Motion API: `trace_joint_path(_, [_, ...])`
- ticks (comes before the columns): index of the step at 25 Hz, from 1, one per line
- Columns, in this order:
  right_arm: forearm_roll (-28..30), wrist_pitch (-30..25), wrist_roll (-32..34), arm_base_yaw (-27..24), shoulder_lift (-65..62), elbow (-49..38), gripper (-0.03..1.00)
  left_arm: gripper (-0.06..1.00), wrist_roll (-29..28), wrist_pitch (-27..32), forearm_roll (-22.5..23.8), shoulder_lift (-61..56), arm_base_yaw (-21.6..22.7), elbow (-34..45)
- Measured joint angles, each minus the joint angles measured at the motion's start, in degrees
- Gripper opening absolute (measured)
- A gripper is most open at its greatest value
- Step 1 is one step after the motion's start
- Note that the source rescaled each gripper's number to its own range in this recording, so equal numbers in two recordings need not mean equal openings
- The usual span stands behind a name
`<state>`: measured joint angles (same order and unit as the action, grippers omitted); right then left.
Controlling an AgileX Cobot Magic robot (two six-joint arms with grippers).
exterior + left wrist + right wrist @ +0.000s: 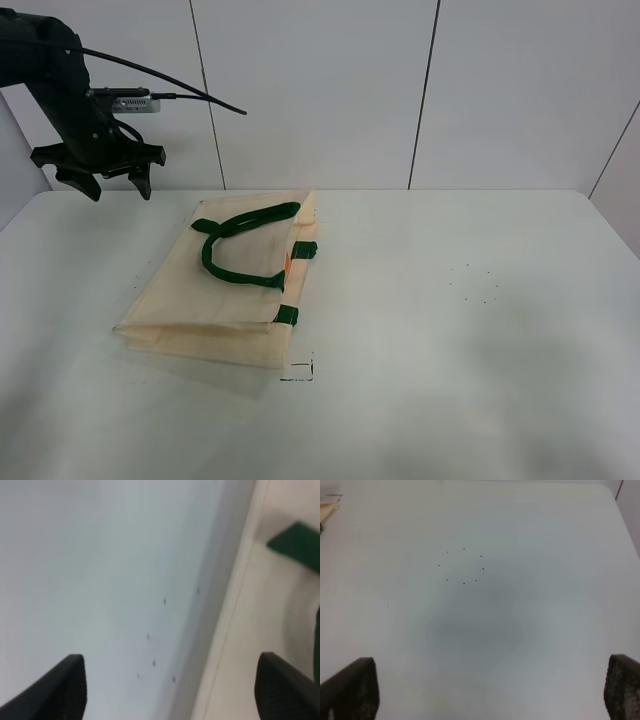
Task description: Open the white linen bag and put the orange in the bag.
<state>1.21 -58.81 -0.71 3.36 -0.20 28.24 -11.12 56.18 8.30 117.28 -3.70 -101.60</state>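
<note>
The desk [480, 380] fills the lower frame. Left of centre lies the bag [215, 300], flat; an orange [288, 263] sliver shows at its rim. The left end effector [100, 170], upper left, hangs wide open, empty; the right [490, 690] likewise. Likely placed already; next needs checking.

1. Broad white surface [480, 330], matte, filling the lower part of the exterior high view, far edge running straight below the wall.
2. Scattered with a loose ring of tiny dark specks [473, 281], also seen in the right wrist view [464, 566].
3. Marked with a small black corner bracket [301, 372] near the middle front.
4. Backed by a pale panelled wall [320, 90], split by thin dark vertical seams [424, 95].
5. Lit softly and evenly, with faint grey shadows pooling on the surface.
</note>
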Motion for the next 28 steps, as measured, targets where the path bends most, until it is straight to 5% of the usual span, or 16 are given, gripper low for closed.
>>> trace_joint_path(13, [0.00, 0.00, 0.00, 0.00, 0.00, 0.00, 1.00, 0.87, 1.47, 11.75, -4.57, -3.60, -0.60, 3.45])
trace_joint_path(28, [0.00, 0.00, 0.00, 0.00, 0.00, 0.00, 1.00, 0.87, 2.07, 9.70, -4.63, -40.26, -1.12, 46.43])
